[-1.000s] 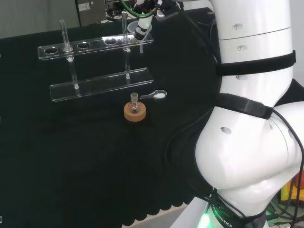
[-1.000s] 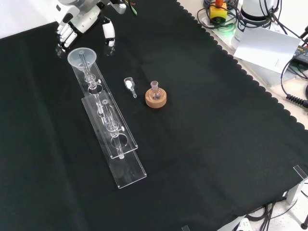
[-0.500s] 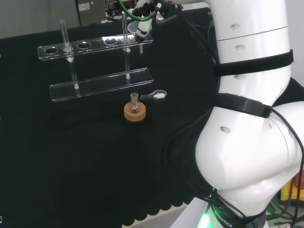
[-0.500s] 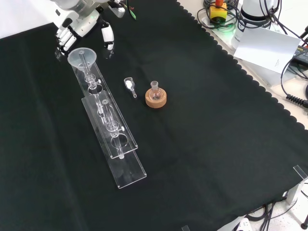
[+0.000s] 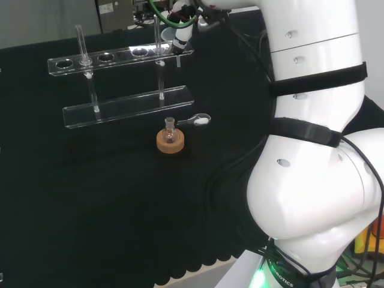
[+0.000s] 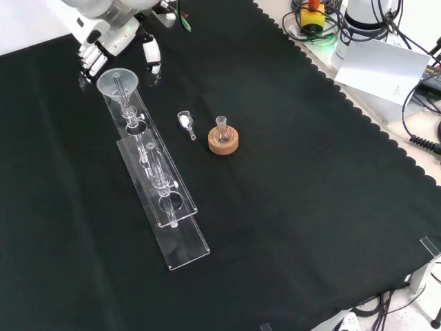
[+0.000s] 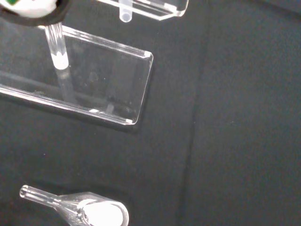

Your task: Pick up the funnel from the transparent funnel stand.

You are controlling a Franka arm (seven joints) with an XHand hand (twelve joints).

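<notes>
The funnel sits upright in the end hole of the clear stand, at the stand's upper end in the front view, its stem hanging down through the top shelf. The hand is just beyond it at about 11 o'clock, with its fingers pointing down beside the funnel's rim at 10 o'clock and its thumb hanging at 2 o'clock, so the funnel stands between them. The fingers look spread and only slightly bent, closed on nothing; whether any tip touches the rim is hard to tell from here. In the head view the hand hangs over the right end of the stand, with the funnel partly hidden behind it. Compared with a second ago, the hand has shifted a little down and to the left in the front view, while the funnel has not moved. On the table, a small flask on a cork ring and a little glass scoop lie at 3 o'clock of the stand.
</notes>
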